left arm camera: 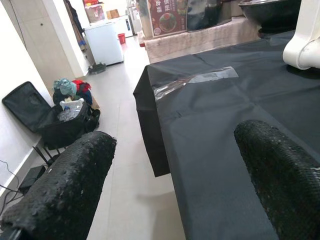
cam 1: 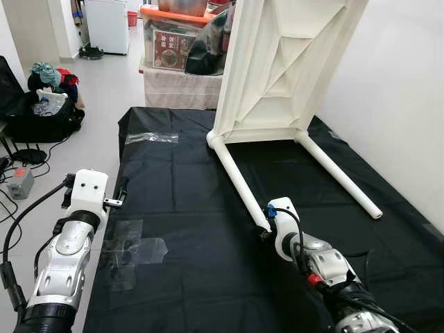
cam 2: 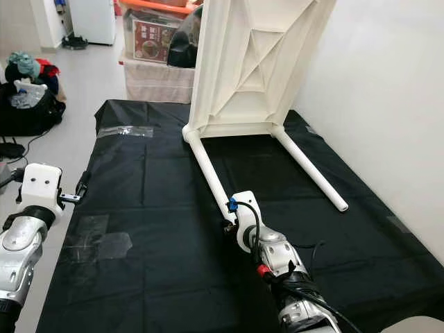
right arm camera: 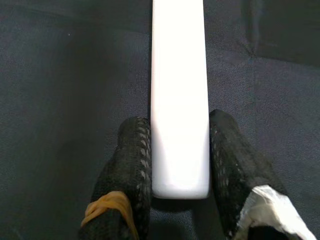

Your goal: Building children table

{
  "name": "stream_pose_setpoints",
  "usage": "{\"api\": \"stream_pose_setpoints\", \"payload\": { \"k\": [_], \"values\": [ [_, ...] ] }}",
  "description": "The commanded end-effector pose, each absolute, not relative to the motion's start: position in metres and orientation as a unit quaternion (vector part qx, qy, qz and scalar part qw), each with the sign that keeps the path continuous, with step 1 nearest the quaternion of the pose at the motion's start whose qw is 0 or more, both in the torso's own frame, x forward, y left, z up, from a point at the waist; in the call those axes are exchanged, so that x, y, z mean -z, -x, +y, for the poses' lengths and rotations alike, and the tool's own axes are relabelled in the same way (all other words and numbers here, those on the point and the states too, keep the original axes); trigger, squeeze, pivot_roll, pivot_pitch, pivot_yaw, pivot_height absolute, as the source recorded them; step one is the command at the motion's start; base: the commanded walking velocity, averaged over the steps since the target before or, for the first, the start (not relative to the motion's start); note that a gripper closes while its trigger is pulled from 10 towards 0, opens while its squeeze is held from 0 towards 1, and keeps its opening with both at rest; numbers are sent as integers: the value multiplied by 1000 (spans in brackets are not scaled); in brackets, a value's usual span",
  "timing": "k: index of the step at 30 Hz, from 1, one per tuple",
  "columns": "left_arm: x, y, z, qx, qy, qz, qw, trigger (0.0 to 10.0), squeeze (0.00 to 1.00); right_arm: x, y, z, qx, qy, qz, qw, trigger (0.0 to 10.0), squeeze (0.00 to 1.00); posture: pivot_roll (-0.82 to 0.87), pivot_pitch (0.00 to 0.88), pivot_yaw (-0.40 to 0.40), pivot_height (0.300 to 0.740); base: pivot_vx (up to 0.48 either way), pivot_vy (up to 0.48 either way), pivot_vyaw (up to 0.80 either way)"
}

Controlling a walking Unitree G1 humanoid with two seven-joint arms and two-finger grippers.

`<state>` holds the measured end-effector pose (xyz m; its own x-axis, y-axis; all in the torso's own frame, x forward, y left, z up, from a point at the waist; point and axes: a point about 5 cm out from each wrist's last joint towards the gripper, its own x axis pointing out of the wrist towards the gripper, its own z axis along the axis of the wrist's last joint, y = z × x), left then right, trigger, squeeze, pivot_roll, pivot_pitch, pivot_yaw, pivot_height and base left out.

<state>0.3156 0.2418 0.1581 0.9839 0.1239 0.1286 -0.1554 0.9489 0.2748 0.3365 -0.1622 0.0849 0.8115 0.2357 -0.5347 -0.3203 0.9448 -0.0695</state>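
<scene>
The right gripper (right arm camera: 180, 150) clamps the white table leg's (right arm camera: 179, 90) end over black cloth (right arm camera: 65, 90).

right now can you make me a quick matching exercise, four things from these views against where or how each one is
Things:
1. right tool
2. left tool
3. white tabletop
4. black suitcase

States:
A. open over the black sheet's edge
B. tipped on its side against the wall
C. shut on the end of a white table leg
D. lying open on the floor, clothes inside

Pairs: 1-C, 2-A, 3-B, 4-D
</scene>
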Motion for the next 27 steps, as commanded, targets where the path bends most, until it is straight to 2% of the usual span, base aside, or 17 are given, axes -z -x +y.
{"api": "stream_pose_setpoints", "payload": {
  "k": [1, 3, 5, 8, 11, 12, 13, 17, 18, 21, 24, 27],
  "values": [
    [-151, -314, 238, -66, -148, -42, 986, 10000, 0, -70, -325, -172, -152, 102, 303, 935, 0, 0, 97, 0, -144, 740, 0, 0, 0],
    [-149, -313, 238, -65, -149, -39, 986, 10000, 0, -64, -307, -179, -205, 136, 309, 919, 0, 0, 89, 0, -142, 740, 0, 0, 0],
    [-147, -313, 237, -62, -149, -36, 986, 10000, 0, -57, -278, -191, -282, 178, 319, 887, 0, 0, 75, 0, -138, 740, 0, 0, 0],
    [-147, -313, 237, -62, -149, -36, 986, 10000, 0, -57, -278, -191, -282, 178, 319, 887, 0, 0, 75, 0, -138, 740, 0, 0, 0],
    [-144, -314, 236, -59, -150, -31, 987, 10000, 0, -47, -248, -210, -343, 216, 343, 847, 0, 0, 64, 0, -130, 740, 0, 0, 0],
    [-144, -314, 236, -59, -150, -31, 987, 10000, 0, -47, -248, -210, -343, 216, 343, 847, 0, 0, 64, 0, -130, 740, 0, 0, 0],
    [-144, -315, 235, -54, -151, -30, 987, 10000, 0, -41, -229, -230, -382, 256, 362, 811, 0, 0, 60, 0, -124, 740, 0, 0, 0],
    [-144, -316, 236, -53, -152, -29, 987, 10000, 0, -39, -224, -243, -392, 269, 373, 797, 0, 0, 61, 0, -123, 740, 0, 0, 0],
    [-143, -316, 237, -53, -153, -28, 986, 10000, 0, -39, -224, -257, -383, 282, 385, 791, 0, 0, 69, 0, -126, 740, 0, 0, 0],
    [-143, -316, 238, -53, -154, -27, 986, 10000, 0, -38, -224, -262, -377, 292, 390, 788, 0, 0, 69, 0, -126, 740, 0, 0, 0],
    [-142, -315, 238, -54, -157, -25, 986, 10000, 0, -41, -234, -282, -334, 337, 397, 786, 0, 0, 75, 0, -129, 740, 0, 0, 0],
    [-141, -315, 238, -54, -158, -24, 986, 10000, 0, -44, -239, -289, -320, 366, 392, 781, 0, 0, 82, 0, -130, 740, 0, 0, 0]
  ]
}}
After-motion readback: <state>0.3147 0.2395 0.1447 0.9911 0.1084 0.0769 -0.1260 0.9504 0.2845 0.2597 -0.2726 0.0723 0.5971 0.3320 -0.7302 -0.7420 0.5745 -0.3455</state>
